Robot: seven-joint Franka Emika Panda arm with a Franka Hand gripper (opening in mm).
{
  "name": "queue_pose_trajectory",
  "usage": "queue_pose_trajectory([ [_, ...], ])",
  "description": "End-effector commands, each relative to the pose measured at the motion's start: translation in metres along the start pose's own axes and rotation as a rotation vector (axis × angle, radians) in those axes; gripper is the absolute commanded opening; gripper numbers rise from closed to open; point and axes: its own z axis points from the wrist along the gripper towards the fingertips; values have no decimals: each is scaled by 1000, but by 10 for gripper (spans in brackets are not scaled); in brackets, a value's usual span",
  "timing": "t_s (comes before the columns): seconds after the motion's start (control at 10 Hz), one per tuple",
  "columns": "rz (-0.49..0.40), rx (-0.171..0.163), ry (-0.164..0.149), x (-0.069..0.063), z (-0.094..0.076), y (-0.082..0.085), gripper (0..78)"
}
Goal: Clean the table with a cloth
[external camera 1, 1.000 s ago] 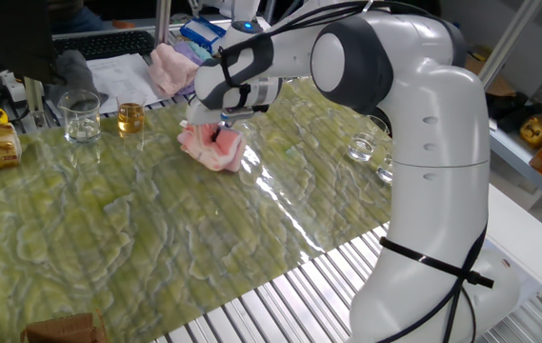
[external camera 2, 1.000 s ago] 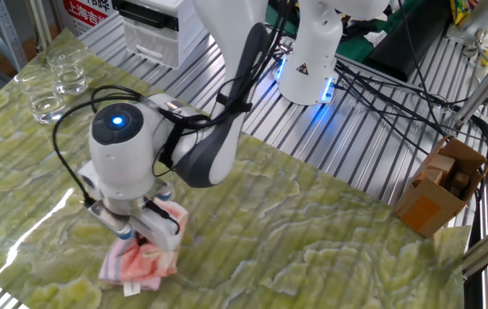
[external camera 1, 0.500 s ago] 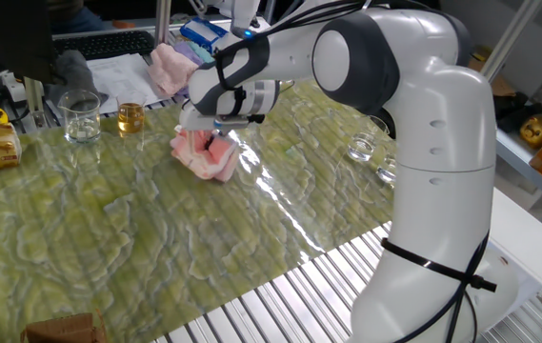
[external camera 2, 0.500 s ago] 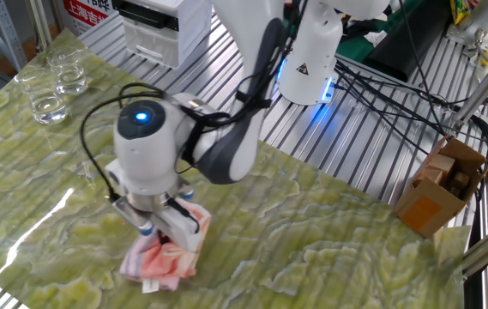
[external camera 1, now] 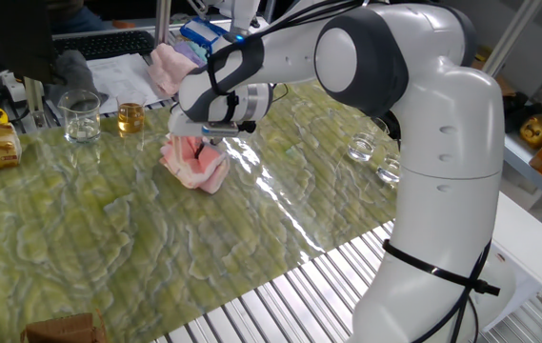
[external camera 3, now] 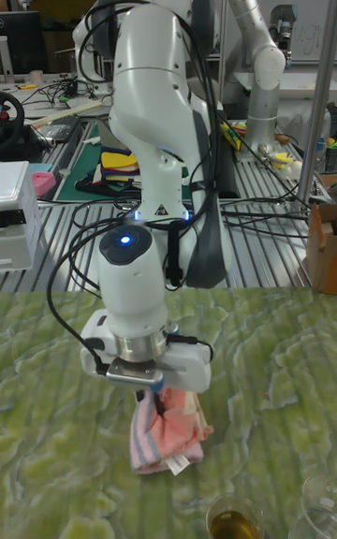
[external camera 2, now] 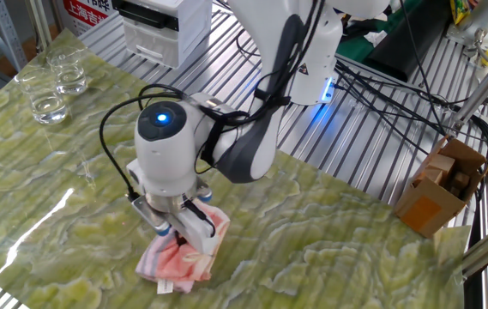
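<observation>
behind the table (external camera 1: 109, 238) in one fixed view runs a cluttered bench edge: a keyboard, papers, a paler bunched pink cloth (external camera 1: 168, 67) and grey fabric (external camera 1: 78, 69). on the marbled surface itself stand an empty glass beaker (external camera 1: 80, 116) and a small glass of amber liquid (external camera 1: 130, 118), with two more clear glasses (external camera 1: 366, 148) near the arm's base. the gripper (external camera 1: 204, 143) presses down onto the cloth (external camera 1: 194, 164), which lies crumpled on the table, near the amber glass but apart from it. compared with a second ago, cloth and gripper together have slid leftward across the surface, toward the beaker side, so a wiping stroke looks to be underway.

the other fixed view shows the same thing from the opposite side: the gripper (external camera 2: 183, 230) sits low over the cloth (external camera 2: 179, 257), fingers closed down into the folds, pinning and pinching the fabric. here the pair has travelled rightward in the picture since the earlier frames, away from the two clear glasses (external camera 2: 51, 81) at the far corner. the cloth has stayed bunched rather than spread, so i judge each pass covers only a narrow strip and much of the table is left to wipe.

the tall fixed view looks at the arm head on: the gripper (external camera 3: 154, 391) is clamped on the top of the cloth (external camera 3: 167, 436), which hangs slightly and rests on the table (external camera 3: 56, 445). the amber glass (external camera 3: 234, 516) sits just ahead at the bottom edge; the stroke should stay clear of it.
</observation>
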Motion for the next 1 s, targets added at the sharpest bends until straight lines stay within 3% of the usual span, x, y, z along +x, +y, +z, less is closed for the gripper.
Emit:
queue_pose_trajectory([
  [0.1, -1, 9, 0, -1, -2, 1, 13],
  [0.2, 0, 11, -1, -1, -2, 1, 13],
  [0.4, 42, -31, 21, 0, -7, 2, 13],
  [0.8, -62, 109, 33, 0, -7, 2, 13],
  [1.0, -83, 134, 28, 0, -7, 2, 13],
])
